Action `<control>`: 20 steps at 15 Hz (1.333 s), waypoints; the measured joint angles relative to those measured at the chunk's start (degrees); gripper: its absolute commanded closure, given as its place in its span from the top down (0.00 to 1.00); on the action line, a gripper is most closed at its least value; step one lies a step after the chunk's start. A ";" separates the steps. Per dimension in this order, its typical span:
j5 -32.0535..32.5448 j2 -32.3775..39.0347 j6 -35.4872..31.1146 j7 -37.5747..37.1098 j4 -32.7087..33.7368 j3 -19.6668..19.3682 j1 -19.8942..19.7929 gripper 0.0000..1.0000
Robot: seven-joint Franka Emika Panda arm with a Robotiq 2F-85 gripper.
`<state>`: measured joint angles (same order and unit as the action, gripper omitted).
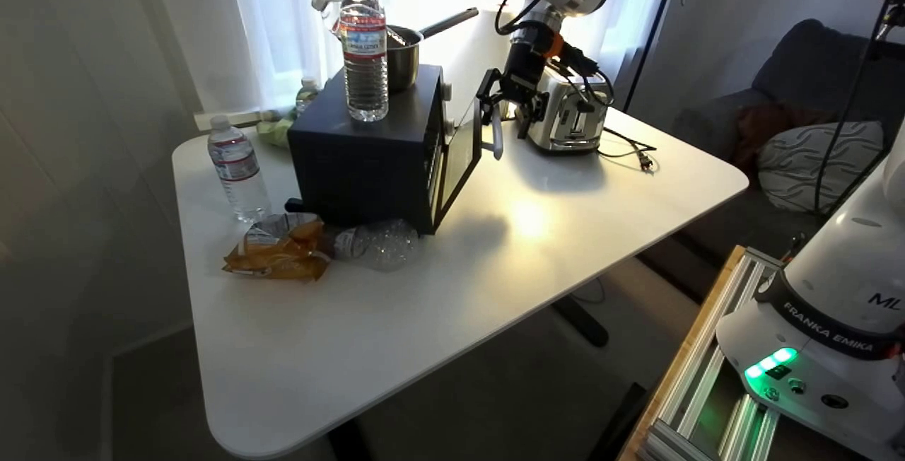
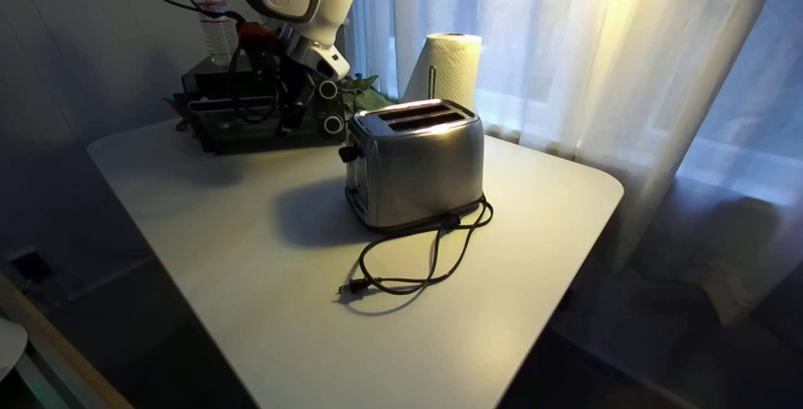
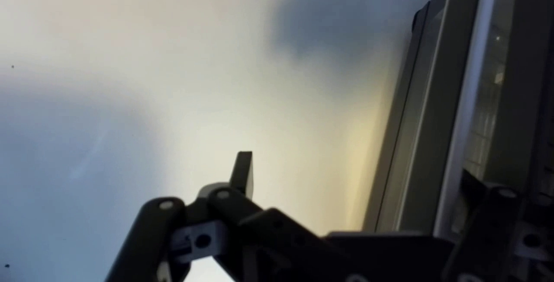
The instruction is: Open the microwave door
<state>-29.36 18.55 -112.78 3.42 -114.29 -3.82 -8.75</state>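
The black microwave (image 1: 360, 164) stands on the white table. Its door (image 1: 461, 157) is tilted partly open, leaning outward from the bottom. The door (image 2: 251, 136) also shows in an exterior view, and its dark frame (image 3: 441, 113) shows in the wrist view. The pale handle (image 1: 497, 137) runs along the door's upper part. My gripper (image 1: 506, 109) is at the door's top with its fingers apart. In the wrist view my gripper (image 3: 357, 168) has one finger over bare table and the other beyond the pale handle bar (image 3: 465, 100). Contact with the door is unclear.
A silver toaster (image 2: 420, 164) with a loose cord (image 2: 433, 277) stands near the gripper. A water bottle (image 1: 365, 58) and a pot (image 1: 403, 65) stand on the microwave. Beside it are another bottle (image 1: 239, 171), an orange bag (image 1: 283, 249) and a lying bottle (image 1: 385, 243).
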 measured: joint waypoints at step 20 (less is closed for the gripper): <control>-5.58 11.87 20.44 9.87 13.30 0.69 -6.04 1.00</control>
<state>-34.94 30.42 -92.34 13.29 -100.99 -3.12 -14.79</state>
